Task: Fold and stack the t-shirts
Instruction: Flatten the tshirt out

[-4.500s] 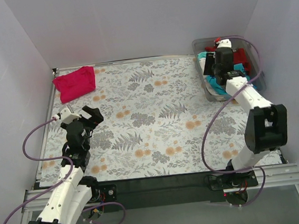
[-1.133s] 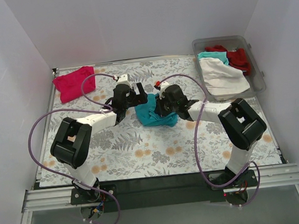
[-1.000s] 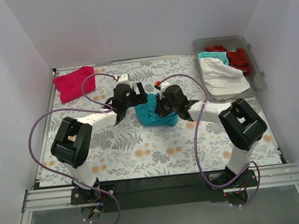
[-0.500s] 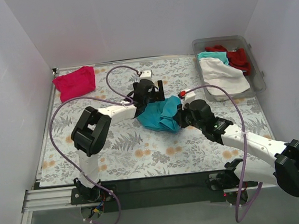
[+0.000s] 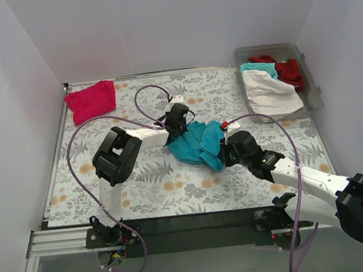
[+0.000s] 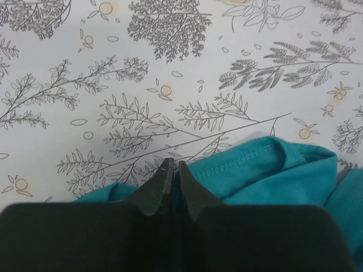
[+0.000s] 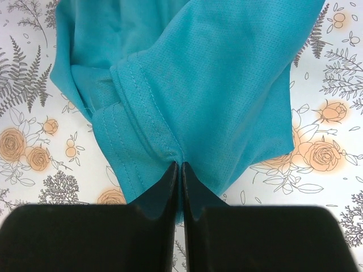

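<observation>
A crumpled teal t-shirt (image 5: 195,144) lies in a heap at mid-table. My left gripper (image 5: 179,127) is at its far left edge and is shut on a hem fold of the t-shirt (image 6: 266,170), with cloth pinched between the left gripper (image 6: 174,164) tips. My right gripper (image 5: 225,152) is at the near right side of the heap. In the right wrist view the right gripper (image 7: 180,165) is shut on a stitched hem of the teal t-shirt (image 7: 215,85), which hangs bunched from it. A folded magenta t-shirt (image 5: 91,101) rests at the far left corner.
A clear plastic bin (image 5: 314,100) stands at the far right. It holds a white t-shirt (image 5: 271,94), a red one (image 5: 289,69) and a teal one (image 5: 257,68). White walls close in the floral table cover (image 5: 140,178) on three sides. Purple cables loop over the left side.
My left gripper moved right onto the teal t-shirt's far edge and closed on it. My right arm swung round to the near right, keeping its grip and drawing the cloth that way.
</observation>
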### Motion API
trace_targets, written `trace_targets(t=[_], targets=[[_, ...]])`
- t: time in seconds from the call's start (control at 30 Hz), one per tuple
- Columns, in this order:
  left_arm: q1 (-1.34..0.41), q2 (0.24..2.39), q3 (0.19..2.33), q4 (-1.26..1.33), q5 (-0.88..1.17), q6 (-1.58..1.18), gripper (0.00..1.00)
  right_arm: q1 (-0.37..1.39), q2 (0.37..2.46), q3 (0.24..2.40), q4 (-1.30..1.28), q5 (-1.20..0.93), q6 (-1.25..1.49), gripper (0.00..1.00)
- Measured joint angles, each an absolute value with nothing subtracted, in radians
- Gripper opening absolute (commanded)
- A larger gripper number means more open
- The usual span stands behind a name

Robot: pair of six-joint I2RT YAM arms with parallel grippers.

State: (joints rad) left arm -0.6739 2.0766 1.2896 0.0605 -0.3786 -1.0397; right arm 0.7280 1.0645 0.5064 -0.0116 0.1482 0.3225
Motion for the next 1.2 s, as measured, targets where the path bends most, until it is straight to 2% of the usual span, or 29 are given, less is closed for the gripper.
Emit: trace_targets(t=[0.17,0.37,0.57,0.73,0.9,1.07,1.1,1.13,1.17,1.2], targets=[[-0.677,2.053,1.247,0.06,-0.395,-1.044,0.0,0.728,1.075,0.506,-0.012,0.165,0.328,0.01],[-0.675,1.878,1.158,0.051,-0.449,-1.047,0.0,0.728,1.142,0.547,-0.022,0.211,0.333,0.01],[-0.613,1.633,1.12,0.073,-0.432,-1.047,0.0,0.707,1.298,0.768,-0.043,0.274,0.276,0.01],[-0.49,1.454,1.123,0.104,-0.392,-1.041,0.0,0.629,1.402,1.047,-0.059,0.307,0.189,0.01],[-0.353,1.327,1.154,0.103,-0.356,-1.04,0.0,0.569,1.366,1.219,-0.052,0.334,0.12,0.01],[-0.322,1.163,1.063,0.157,-0.384,-1.06,0.0,0.565,1.25,1.166,-0.044,0.353,0.102,0.01],[-0.321,1.134,1.026,0.166,-0.387,-1.07,0.14,0.565,1.22,1.117,-0.033,0.355,0.107,0.01],[-0.32,1.102,0.974,0.169,-0.395,-1.087,0.51,0.566,1.202,1.082,-0.033,0.355,0.112,0.01],[-0.319,1.077,0.919,0.166,-0.41,-1.109,0.65,0.566,1.179,1.016,-0.03,0.356,0.128,0.04],[-0.318,1.063,0.867,0.167,-0.419,-1.135,0.73,0.566,1.171,0.981,-0.03,0.356,0.135,0.09]])
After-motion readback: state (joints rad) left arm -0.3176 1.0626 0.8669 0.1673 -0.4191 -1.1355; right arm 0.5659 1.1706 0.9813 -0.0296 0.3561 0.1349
